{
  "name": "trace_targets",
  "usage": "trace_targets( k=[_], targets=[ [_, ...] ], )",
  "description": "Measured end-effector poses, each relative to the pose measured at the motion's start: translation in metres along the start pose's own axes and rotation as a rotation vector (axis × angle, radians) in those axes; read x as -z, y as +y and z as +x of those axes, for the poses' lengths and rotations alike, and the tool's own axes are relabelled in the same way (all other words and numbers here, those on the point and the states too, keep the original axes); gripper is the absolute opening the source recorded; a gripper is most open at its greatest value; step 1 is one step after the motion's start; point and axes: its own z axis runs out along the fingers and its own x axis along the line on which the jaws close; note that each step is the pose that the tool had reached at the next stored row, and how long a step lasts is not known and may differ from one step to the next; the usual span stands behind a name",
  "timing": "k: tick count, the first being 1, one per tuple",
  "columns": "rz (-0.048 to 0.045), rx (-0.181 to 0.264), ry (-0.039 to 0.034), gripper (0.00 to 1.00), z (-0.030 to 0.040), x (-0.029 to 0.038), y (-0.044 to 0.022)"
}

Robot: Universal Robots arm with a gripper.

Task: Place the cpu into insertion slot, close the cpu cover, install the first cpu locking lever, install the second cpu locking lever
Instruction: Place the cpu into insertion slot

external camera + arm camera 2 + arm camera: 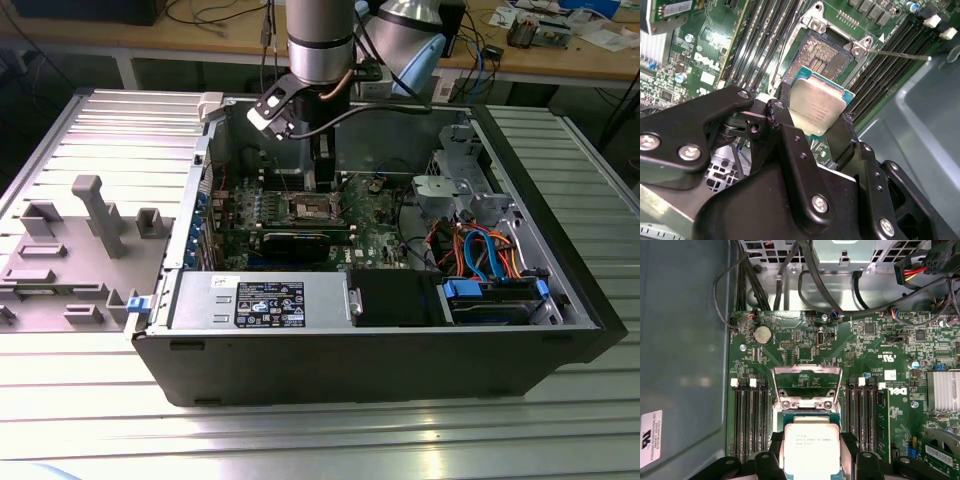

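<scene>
My gripper point(810, 117) is shut on the cpu point(816, 106), a small square chip with a silvery top and a green rim, pinched by its two opposite edges. It hangs tilted just above the open insertion slot point(826, 56), whose pin field lies bare. In the first wrist view the cpu point(811, 446) sits between the black fingers point(775, 446), and the cpu cover point(807, 371) stands raised beyond it. A thin locking lever point(900, 54) sticks out free beside the slot. In the exterior view the gripper point(322, 178) hovers over the slot point(315, 208) inside the computer case.
Memory slots point(751, 415) flank the socket on both sides. A heatsink point(944, 390) and black cables point(805, 285) lie around the board. The case wall point(380, 345), power supply point(262, 300) and drive cage point(455, 185) hem it in. A grey fixture point(70, 250) sits at the exterior view's left.
</scene>
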Motion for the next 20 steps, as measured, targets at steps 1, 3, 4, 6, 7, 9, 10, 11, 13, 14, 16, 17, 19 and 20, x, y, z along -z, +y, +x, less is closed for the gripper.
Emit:
trace_targets(
  k=[1,3,4,6,7,9,10,11,13,14,16,17,19,20],
  targets=[
    [-0.0001,0.0,0.0001,0.53,0.0001,-0.0021,-0.0011],
    [0.0,0.0,0.0,0.53,0.0001,-0.0069,-0.0029],
    [0.0,0.0,0.0,0.53,0.0001,-0.0084,-0.0035],
    [0.0,0.0,0.0,0.53,0.0001,-0.0139,-0.005],
    [0.0,0.001,0.0001,0.53,0.0002,-0.0158,-0.0052],
    [0.0001,0.005,0.0005,0.53,0.0004,-0.0195,-0.0058],
    [0.0001,0.008,0.0008,0.53,0.0005,-0.0218,-0.0062],
    [0.0001,0.009,0.0009,0.53,0.0005,-0.0236,-0.0064],
    [0.0001,0.01,0.001,0.53,0.0005,-0.0279,-0.007],
    [0.0001,0.01,0.001,0.53,0.0005,-0.03,-0.0074],
    [-0.0001,0.01,0.0009,0.53,0.0004,-0.0378,-0.0112],
    [-0.0002,0.01,0.001,0.53,0.0005,-0.0398,-0.0117],
    [-0.0001,0.01,0.001,0.53,0.0006,-0.0416,-0.0118],
    [-0.0001,0.01,0.001,0.53,0.0006,-0.0424,-0.0119]
  ],
)
